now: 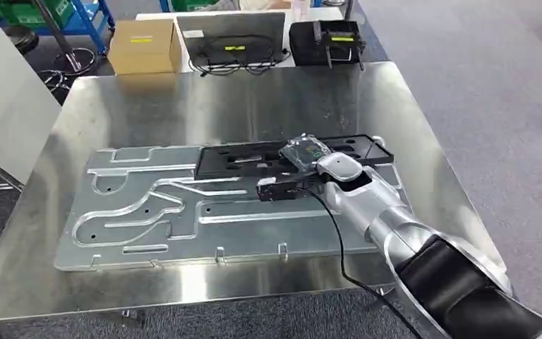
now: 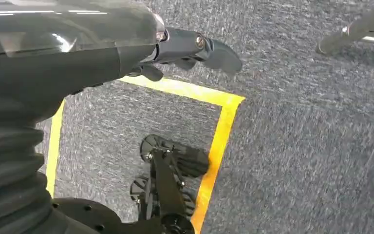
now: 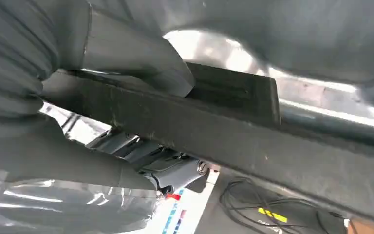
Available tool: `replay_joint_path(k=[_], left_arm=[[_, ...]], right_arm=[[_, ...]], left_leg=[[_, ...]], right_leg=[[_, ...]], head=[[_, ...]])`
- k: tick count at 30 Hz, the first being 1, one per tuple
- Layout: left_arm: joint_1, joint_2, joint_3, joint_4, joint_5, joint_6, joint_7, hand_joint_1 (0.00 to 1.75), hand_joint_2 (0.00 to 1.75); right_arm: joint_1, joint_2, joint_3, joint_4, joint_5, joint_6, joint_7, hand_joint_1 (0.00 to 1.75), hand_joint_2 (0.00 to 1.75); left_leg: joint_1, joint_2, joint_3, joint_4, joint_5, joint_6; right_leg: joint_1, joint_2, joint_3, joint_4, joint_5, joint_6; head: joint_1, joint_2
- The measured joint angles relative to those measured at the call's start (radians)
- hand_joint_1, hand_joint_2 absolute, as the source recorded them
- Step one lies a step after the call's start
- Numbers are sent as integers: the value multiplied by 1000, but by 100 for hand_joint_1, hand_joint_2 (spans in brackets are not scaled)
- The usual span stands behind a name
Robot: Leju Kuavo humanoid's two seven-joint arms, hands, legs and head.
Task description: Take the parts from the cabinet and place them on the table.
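Left arm is out of play: left hand (image 2: 195, 51) hangs down by the grey carpet (image 2: 302, 146) with the yellow floor tape (image 2: 214, 141) below it, nothing in it, fingers look open and stretched out, but I can't tell properly from the left wrist view. On the shiny steel table (image 1: 35, 247), going left to right: the big flat silver aluminium plate with routed channels (image 1: 134, 212) covers the near middle, long axis running left-right. Lying on its far edge is the flat black rectangular plastic part with cut-outs (image 1: 254, 159), same left-right long axis, so it's already on the table rather than in any cabinet. Right hand (image 1: 324, 166) sits at the near long edge of that black part, a little right of its middle, arm coming in from the near right, with a crinkly clear plastic bag (image 1: 303, 150) bunched at the fingers. The right wrist view shows the thick grey thumb (image 3: 141, 63) pressed on one face of the black part (image 3: 233, 126) and darker fingers (image 3: 170, 170) on the other side, so it reads as gripping the part's edge. Key relation: the part extends to both sides of the right hand, and its left end looks like it's lying on the plate. My read is the set-down is nearly done; the next move is just letting go and pulling back toward the near right, along the arm's own line, not across the part. The bag could snag on the fingers.
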Motion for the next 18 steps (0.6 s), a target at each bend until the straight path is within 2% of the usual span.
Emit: replay_joint_path(k=[1,2,3,4,5,6,7,8,9,10,11,12,13,16,17,18], left_arm=[[1,0,2,0,0,0,0,0,175],[1,0,2,0,-1,-1,-2,0,175],[-1,0,2,0,-2,-1,-5,0,175],[-2,0,3,0,-3,-1,-8,0,175],[-2,0,4,0,-3,2,-11,0,175],[-2,0,5,0,-4,5,-12,0,175],[-2,0,5,0,-5,8,-13,0,0],[-2,0,5,0,-6,10,-15,0,0],[-2,0,5,0,-7,15,-23,0,0],[-1,0,6,0,-10,18,-30,0,0],[-1,0,7,0,-13,20,-36,0,0],[-2,0,7,0,-14,20,-38,0,0],[-3,-1,10,0,-15,20,-38,0,0],[-1,-1,17,0,-21,22,-35,0,0],[-2,0,19,0,-23,22,-34,0,0],[-2,1,24,0,-24,22,-33,0,0]], right_arm=[[-5,0,5,12,0,-2,2,0,0],[-9,0,8,18,2,-4,4,0,0],[-10,0,11,26,5,-5,5,0,0],[-14,0,14,34,8,-9,7,0,0],[-14,0,17,43,13,-15,7,0,0],[-12,0,19,51,19,-22,8,0,0],[-9,0,20,58,22,-28,8,0,0],[-7,0,22,62,24,-32,8,0,0],[-7,0,24,68,27,-43,10,0,0],[-10,1,24,70,27,-52,10,0,0],[-13,2,24,70,22,-64,7,0,0],[-15,5,24,70,8,-76,-6,0,0],[-16,8,21,68,-15,-86,-27,0,0],[2,17,-13,29,-138,-72,-148,0,0],[13,17,-29,7,-183,-56,-190,0,0],[27,17,-60,-45,-275,-18,-271,0,0]], left_leg=[[-1,0,2,-2,1,6],[5,2,8,-10,5,13],[6,4,12,-14,6,16],[6,5,12,-14,6,22],[6,5,11,-14,6,23],[5,5,11,-14,5,25],[5,5,11,-13,4,25],[5,4,11,-13,4,25],[5,3,12,-11,4,26],[5,2,13,-10,2,25],[5,1,14,-8,1,22],[5,0,15,-8,-1,19],[-3,0,11,-3,-4,13],[2,2,14,-12,-1,-1],[-3,2,16,-12,-2,-8],[1,3,11,1,-14,-12]], right_leg=[[0,1,3,-2,0,7],[1,2,3,0,-5,12],[-2,1,-1,21,-19,18],[-3,0,-28,77,-56,22],[-5,0,-62,148,-94,25],[-6,0,-106,239,-131,28],[-6,0,-138,302,-148,29],[-6,-1,-147,318,-143,29],[-6,-1,-134,286,-112,27],[-6,-1,-100,214,-68,24],[-5,-1,-51,114,-20,18],[-3,-1,-8,26,12,9],[4,-2,1,1,-2,4],[8,2,-2,2,0,-4],[-1,4,0,-8,5,-11],[-5,2,7,-14,8,-16]], head=[[0,0],[0,0],[0,0],[0,0],[0,0],[0,0],[0,0],[0,0],[0,0],[0,0],[0,0],[0,0],[0,0],[0,0],[0,0],[0,0]])
